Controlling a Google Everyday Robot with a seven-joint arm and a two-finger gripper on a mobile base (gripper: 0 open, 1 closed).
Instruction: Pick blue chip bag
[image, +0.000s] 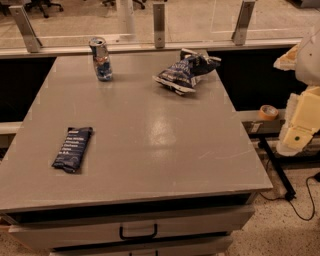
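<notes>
Starting out, our gripper (299, 122) hangs off the right edge, wide open; next we reach the crumpled dark-blue foil bag (186, 71).

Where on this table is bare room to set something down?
Bare: the middle and front right, from the navy bar packet to the table edge. Busier at the back: drink can and blue chip bag. The gripper is beyond the table's right side.

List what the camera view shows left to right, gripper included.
flat navy packet → drink can → blue chip bag → tape roll → gripper, at the right edge of the view, beyond the table.
</notes>
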